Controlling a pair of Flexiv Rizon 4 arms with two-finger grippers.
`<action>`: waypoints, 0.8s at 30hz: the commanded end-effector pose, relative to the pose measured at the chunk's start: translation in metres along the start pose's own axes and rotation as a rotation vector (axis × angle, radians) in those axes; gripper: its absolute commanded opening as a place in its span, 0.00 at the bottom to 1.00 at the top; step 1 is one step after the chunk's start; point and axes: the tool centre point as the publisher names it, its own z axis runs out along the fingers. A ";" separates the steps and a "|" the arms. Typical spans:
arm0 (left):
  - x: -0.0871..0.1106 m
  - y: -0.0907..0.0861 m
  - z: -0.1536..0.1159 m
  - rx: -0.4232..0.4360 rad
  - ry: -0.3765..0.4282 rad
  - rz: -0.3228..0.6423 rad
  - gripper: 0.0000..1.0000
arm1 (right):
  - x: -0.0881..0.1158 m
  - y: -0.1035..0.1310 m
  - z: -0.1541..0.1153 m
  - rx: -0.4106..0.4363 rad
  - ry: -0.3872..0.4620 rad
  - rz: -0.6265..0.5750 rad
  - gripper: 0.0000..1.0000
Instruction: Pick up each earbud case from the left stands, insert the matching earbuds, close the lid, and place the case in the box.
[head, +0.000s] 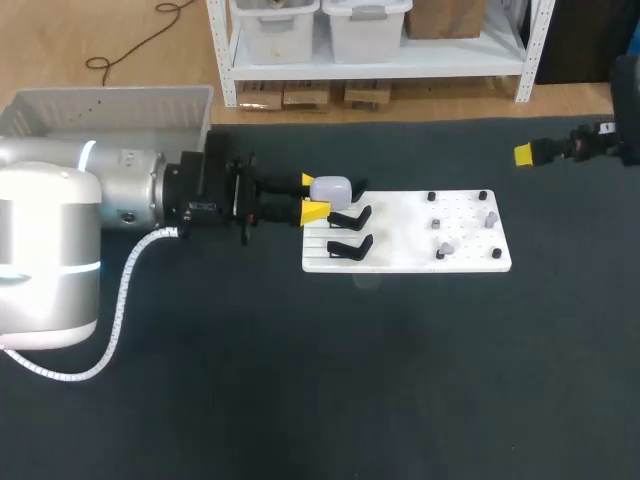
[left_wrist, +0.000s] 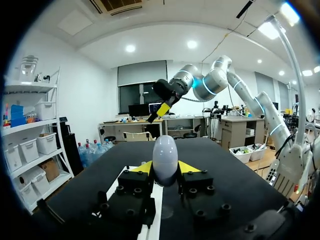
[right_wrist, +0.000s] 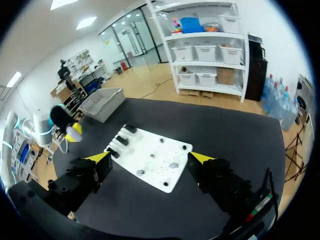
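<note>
The left arm (head: 110, 195) comes in from the left side of the dark table (head: 300, 390). Its left jaws are closed on a white earbud case (head: 331, 188). One yellow tip (head: 316, 212) presses on each side of it. From the left wrist view, the earbud case (left_wrist: 165, 160) stands up tall between the tips (left_wrist: 141, 168), smooth and round like an egg.

The case is over the left end of a white board (head: 410, 255) that lies flat in the middle of the table. Two black stands (head: 350, 218) sit on that same end. The case is held up in the air, well above the board.

On the right part of the board there are a few small grey earbuds (head: 490, 218) among some black pegs (head: 431, 197).

A big grey box (head: 110, 108) sits at the back left of the table, behind the left arm. The right wrist view shows the box (right_wrist: 102, 102) too, past the white board (right_wrist: 165, 175).

The right arm (head: 585, 143) is far off at the right side, well away from the board. The right jaws are spread wide open and hold nothing. In the right wrist view, its two yellow tips (right_wrist: 99, 157) stand far apart, with the board down below them.
</note>
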 end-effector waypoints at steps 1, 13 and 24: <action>0.006 0.004 0.004 0.008 -0.004 -0.005 0.00 | 0.002 0.031 -0.014 0.024 0.011 -0.030 1.00; 0.010 0.008 0.006 0.011 -0.009 -0.007 0.00 | 0.014 0.090 0.000 -0.003 0.100 -0.095 1.00; 0.011 0.008 0.006 0.007 -0.012 -0.006 0.00 | 0.022 0.123 0.041 -0.010 0.196 -0.105 1.00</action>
